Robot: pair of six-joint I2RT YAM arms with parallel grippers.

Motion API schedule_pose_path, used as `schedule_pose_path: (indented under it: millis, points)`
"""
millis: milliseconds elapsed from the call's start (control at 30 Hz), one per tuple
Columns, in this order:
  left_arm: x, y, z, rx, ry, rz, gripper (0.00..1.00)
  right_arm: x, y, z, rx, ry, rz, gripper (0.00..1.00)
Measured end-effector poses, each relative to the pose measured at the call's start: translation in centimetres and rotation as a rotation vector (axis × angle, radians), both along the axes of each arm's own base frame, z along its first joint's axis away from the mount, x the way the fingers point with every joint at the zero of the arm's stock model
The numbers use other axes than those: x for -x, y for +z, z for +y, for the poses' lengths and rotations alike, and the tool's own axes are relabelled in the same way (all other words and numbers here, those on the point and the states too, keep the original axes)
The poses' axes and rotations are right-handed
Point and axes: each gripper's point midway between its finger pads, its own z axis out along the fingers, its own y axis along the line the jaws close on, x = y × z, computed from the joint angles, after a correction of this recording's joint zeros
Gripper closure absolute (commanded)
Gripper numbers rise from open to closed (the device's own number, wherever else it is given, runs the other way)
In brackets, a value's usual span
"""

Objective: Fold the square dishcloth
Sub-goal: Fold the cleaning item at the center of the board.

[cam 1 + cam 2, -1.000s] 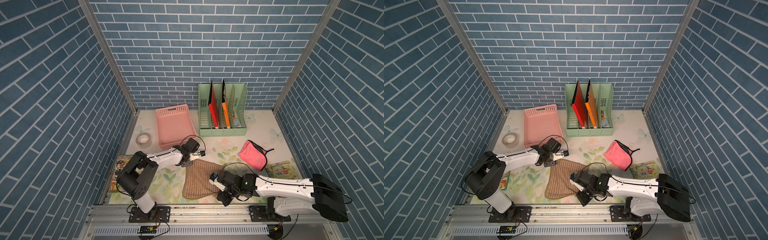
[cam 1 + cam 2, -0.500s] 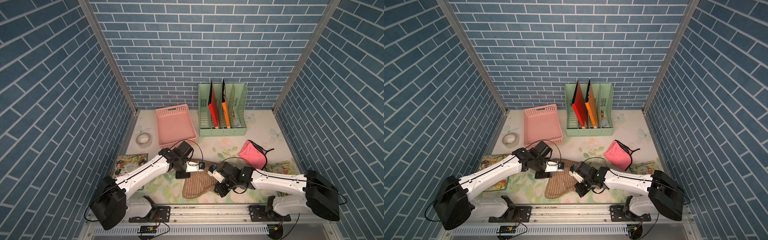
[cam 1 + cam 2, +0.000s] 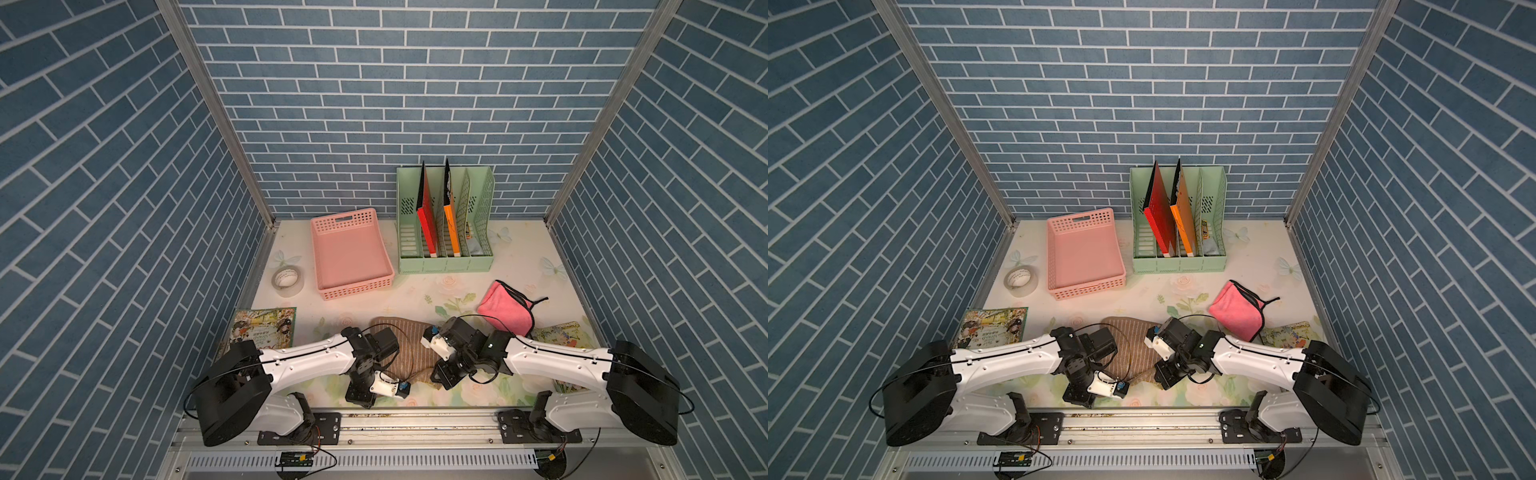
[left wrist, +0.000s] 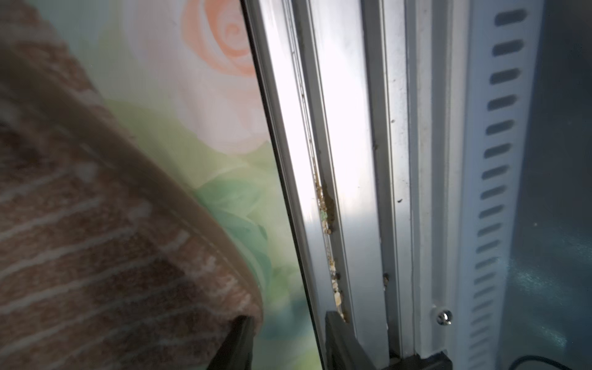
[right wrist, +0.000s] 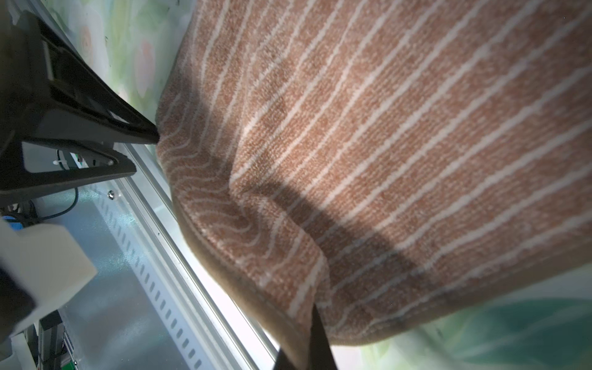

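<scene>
The brown dishcloth (image 3: 419, 357) (image 3: 1138, 353) with thin white stripes lies at the front middle of the table. My right gripper (image 3: 437, 374) (image 3: 1160, 376) (image 5: 304, 339) is shut on the cloth's front right corner and holds that edge slightly raised. My left gripper (image 3: 360, 400) (image 3: 1077, 400) (image 4: 288, 315) stands open at the front left corner of the dishcloth (image 4: 96, 240). One finger touches the hem and the other hangs over the table's front edge. The right wrist view shows the left gripper (image 5: 145, 153) with one tip against the dishcloth (image 5: 384, 160).
The metal front rail (image 3: 415, 419) (image 4: 336, 160) runs just past the cloth. Behind stand a pink basket (image 3: 351, 253), a green file holder (image 3: 444, 232) and a tape roll (image 3: 286, 280). A pink cloth (image 3: 505, 311) lies right; picture books (image 3: 262, 328) (image 3: 557, 336) lie at both sides.
My left arm swung from the cloth's far left side round to its front left corner, and its jaws narrowed. The right gripper kept its hold and barely moved.
</scene>
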Motion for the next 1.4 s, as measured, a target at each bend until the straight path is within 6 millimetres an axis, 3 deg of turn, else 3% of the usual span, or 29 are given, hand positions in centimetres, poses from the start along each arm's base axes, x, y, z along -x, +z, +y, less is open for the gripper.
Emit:
schedule_pose_path:
  millis: [100,333,433,633,700,967,1200,1400]
  points:
    - [-0.5,-0.5,-0.1,-0.004,0.006,-0.036,0.67,0.0,0.1,0.0,-0.007,-0.001,0.004,1.0]
    - [-2.3,-0.7,-0.4,-0.009,0.029,-0.132,1.0,-0.1,0.2,-0.1,-0.004,-0.005,0.009,1.0]
    - [-3.2,0.3,-0.4,-0.013,0.045,-0.154,1.0,-0.2,0.4,-0.2,0.0,-0.002,0.008,1.0]
    - [-6.4,6.3,-1.3,0.108,0.141,-0.15,1.0,-0.2,1.3,-0.1,0.001,0.025,-0.003,1.0]
    - [-7.0,7.2,-0.9,0.118,0.162,-0.143,1.0,-0.3,1.7,0.0,0.003,0.034,-0.008,1.0]
    - [-9.8,7.0,0.5,0.076,0.234,-0.105,1.0,-2.7,2.9,0.4,0.023,0.021,-0.022,1.0]
    - [-14.2,6.7,0.0,0.066,0.281,-0.167,1.0,-4.5,1.8,-0.5,0.094,0.018,-0.011,1.0]
    - [-17.3,5.3,-0.6,0.047,0.301,-0.251,1.0,-5.8,1.2,-1.3,0.13,0.013,-0.009,1.0]
